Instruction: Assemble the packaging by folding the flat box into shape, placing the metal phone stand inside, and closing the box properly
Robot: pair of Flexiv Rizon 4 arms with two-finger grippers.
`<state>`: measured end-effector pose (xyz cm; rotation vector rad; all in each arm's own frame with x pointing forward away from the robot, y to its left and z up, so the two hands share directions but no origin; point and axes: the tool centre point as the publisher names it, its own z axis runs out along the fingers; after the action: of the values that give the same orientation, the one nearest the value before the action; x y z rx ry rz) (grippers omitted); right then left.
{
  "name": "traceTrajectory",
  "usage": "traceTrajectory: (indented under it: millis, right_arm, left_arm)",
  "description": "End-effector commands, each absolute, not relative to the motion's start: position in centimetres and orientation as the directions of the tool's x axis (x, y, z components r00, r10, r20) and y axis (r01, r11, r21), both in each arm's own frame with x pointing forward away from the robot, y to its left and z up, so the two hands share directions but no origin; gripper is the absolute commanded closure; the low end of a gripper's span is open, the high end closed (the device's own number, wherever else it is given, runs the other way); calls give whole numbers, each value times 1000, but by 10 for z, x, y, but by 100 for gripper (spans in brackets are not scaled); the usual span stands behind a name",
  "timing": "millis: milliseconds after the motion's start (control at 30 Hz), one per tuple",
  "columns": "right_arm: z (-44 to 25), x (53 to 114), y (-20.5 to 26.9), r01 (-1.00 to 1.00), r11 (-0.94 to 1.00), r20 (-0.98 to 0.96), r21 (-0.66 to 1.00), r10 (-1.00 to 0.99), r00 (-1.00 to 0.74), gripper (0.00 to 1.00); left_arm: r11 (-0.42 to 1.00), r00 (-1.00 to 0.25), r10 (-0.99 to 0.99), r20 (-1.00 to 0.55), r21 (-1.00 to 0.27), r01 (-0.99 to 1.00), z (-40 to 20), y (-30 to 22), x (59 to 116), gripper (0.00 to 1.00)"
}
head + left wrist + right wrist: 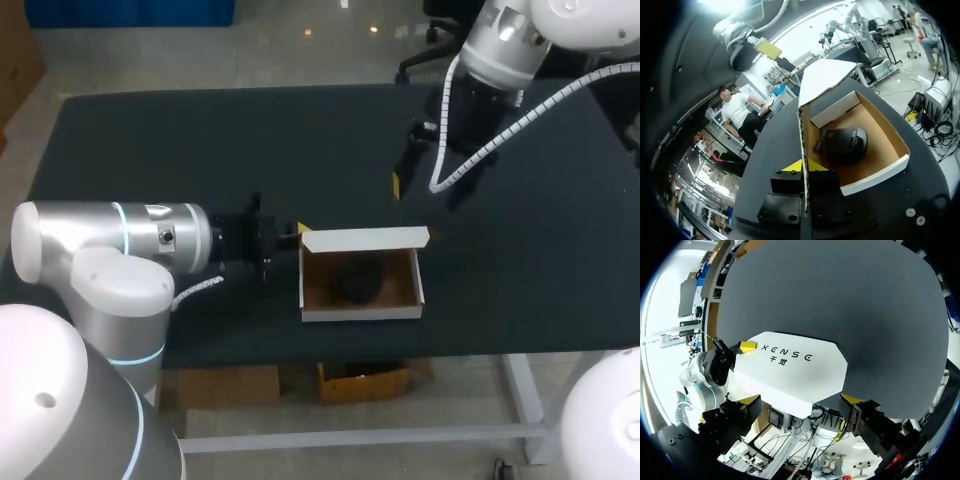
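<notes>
Yellow-tipped left hand [807,166] pinches the box [875,175] by its lid's left edge; right hand [801,402] hangs spread.

Phone stand [355,281] in box [361,313] near table's [200,140] front edge; left jaws on its lid's left edge.

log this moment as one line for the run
box: folded, lid upright | phone stand: inside box | left claw: shut on box lid's left edge | right claw: open, empty, lid ahead
</notes>
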<state>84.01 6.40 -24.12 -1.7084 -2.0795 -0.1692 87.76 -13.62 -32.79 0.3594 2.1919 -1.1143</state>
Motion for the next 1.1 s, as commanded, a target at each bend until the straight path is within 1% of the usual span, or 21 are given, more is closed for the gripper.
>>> traceTrajectory:
  millis: [33,167,233,333,433,467,500,733,867,900,1100]
  right_arm:
    - [-249,844,66,942,219,397,-253,912,-106,0]
    - [-257,844,65,937,195,393,-289,917,-70,1]
    - [-260,844,64,935,186,400,-300,915,-54,9]
    - [-265,843,63,931,178,406,-317,913,-36,14]
    - [-269,840,64,928,177,417,-329,909,-25,25]
    - [-270,840,64,927,176,418,-331,908,-23,27]
    - [-271,839,64,926,175,420,-334,907,-20,31]
    - [-281,831,64,918,173,425,-357,905,-6,44]
    - [-287,827,62,916,163,426,-366,905,9,44]
    - [-288,827,61,916,160,426,-367,905,12,47]
    - [-300,822,59,910,156,439,-383,898,30,49]
  left_arm:
    - [598,-719,-56,-693,-600,532,-336,-135,871,100]
    - [608,-698,-53,-714,-577,544,-341,-134,870,100]
    - [614,-692,-58,-719,-572,543,-343,-134,869,100]
    - [618,-685,-60,-726,-566,546,-345,-134,869,100]
    - [619,-672,-61,-738,-556,555,-346,-134,870,100]
    - [617,-667,-59,-743,-552,561,-346,-134,869,100]
    - [616,-663,-58,-747,-549,565,-346,-134,869,100]
    - [620,-636,-44,-771,-520,588,-347,-135,867,100]
    - [625,-627,-35,-778,-507,594,-349,-136,868,100]
    - [625,-627,-34,-779,-506,595,-350,-137,867,100]
    - [620,-609,-26,-793,-491,613,-351,-137,866,100]
